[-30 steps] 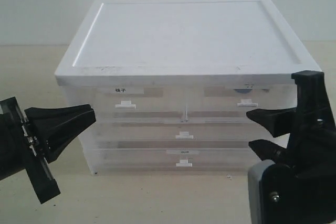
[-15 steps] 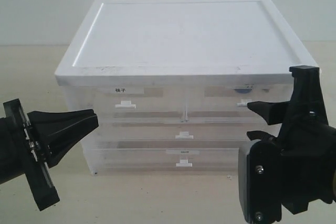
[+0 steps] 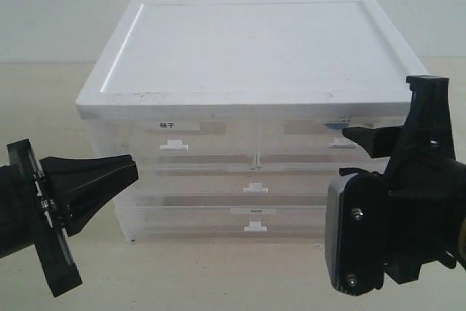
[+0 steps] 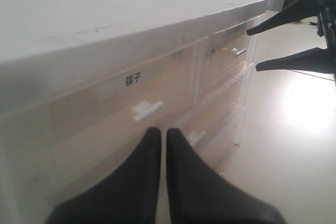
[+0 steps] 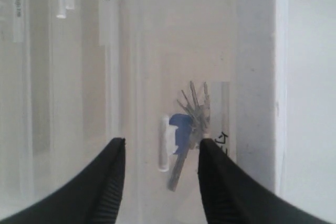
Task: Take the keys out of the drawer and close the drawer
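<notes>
The keys [image 5: 190,124] are inside the drawer [image 5: 142,66]. This is the small clear drawer at the top of the drawer box [image 3: 247,41], on the right side. It looks pushed in, level with the fronts around it.

The right gripper [image 5: 161,145] is right in front of this drawer. Its two black fingers are partly open and hold nothing. In the right wrist view the keys show through the clear front, in the gap between the two fingers. The little white handle [image 5: 164,144] is in that gap too, just beside the keys. I cannot tell if the fingers touch the drawer.

The bunch of keys is long and thin. It lies the same way as the handle, sideways along the drawer front. Most of the silver keys fan out toward the other small drawer [image 4: 105,114]. One key points the other way. The blue fob [image 5: 180,129] sits in the middle of the bunch, next to the handle.

The left gripper [image 4: 163,130] has its fingers pressed together and holds nothing. It points at the box front, under the drawer with the black label [image 4: 133,80]. It is well apart from the keys. The box stands on a pale table [image 3: 218,274].
</notes>
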### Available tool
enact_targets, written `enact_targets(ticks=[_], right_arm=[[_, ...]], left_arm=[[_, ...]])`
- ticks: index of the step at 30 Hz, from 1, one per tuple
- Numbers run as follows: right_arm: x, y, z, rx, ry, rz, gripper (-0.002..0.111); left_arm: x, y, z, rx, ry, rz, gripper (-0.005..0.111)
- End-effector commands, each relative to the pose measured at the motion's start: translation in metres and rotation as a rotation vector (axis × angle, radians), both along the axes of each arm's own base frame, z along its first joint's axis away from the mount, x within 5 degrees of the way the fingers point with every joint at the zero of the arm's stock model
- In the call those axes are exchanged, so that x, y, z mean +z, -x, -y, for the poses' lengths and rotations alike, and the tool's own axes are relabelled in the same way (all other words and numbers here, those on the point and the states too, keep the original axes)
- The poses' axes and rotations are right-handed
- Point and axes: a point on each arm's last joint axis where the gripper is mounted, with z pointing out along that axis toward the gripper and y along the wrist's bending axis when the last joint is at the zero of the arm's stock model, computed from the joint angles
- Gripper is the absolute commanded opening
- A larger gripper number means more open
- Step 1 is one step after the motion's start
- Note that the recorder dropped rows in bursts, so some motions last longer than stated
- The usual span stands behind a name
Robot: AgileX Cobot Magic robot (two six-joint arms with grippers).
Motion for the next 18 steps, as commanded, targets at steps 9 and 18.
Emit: enact_targets(ticks=[9, 18], right_arm=[[-0.002, -0.010, 0.007, -0.005, 0.000, -0.054, 0.039], [-0.003, -0.021, -0.007, -0.027, 0.007, -0.071, 0.039]], left_arm=[[0.001, 0.000, 0.002, -0.020, 0.009, 0.000, 0.005], [0.001, 0.000, 0.002, -0.020, 0.009, 0.000, 0.005]])
